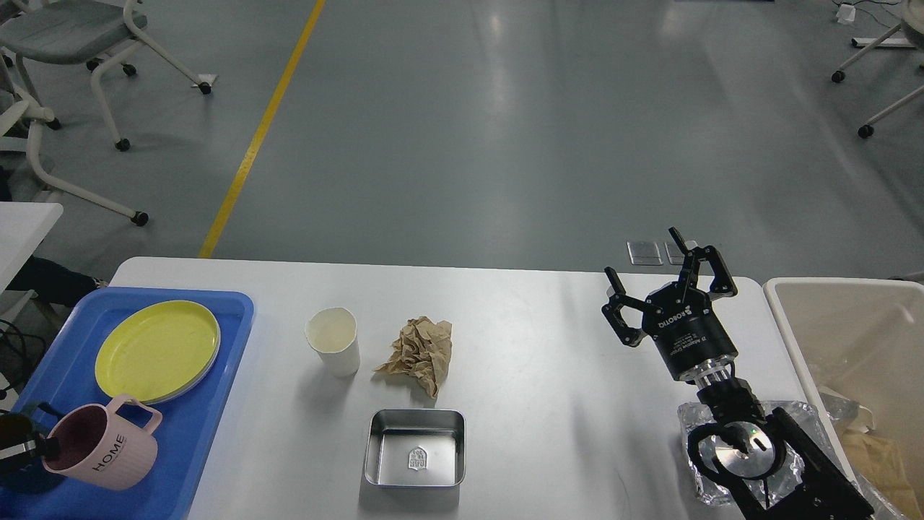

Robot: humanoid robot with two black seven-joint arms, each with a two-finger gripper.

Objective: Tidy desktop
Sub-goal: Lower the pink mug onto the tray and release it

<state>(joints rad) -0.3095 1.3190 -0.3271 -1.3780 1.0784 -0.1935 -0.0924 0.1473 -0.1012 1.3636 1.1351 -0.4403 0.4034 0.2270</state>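
Observation:
The white desktop holds a white paper cup, a crumpled brown paper ball and an empty square metal tin. A blue tray on its left edge carries a yellow plate. My left gripper pokes in at the bottom left, shut on the rim of a pink "HOME" mug, which hangs tilted low over the tray. My right gripper is open and empty above the desktop's far right part.
A beige bin holding paper scraps stands off the right edge. Crumpled clear plastic lies under my right arm. A dark mug is partly visible at the tray's near left corner. Office chairs stand on the floor beyond.

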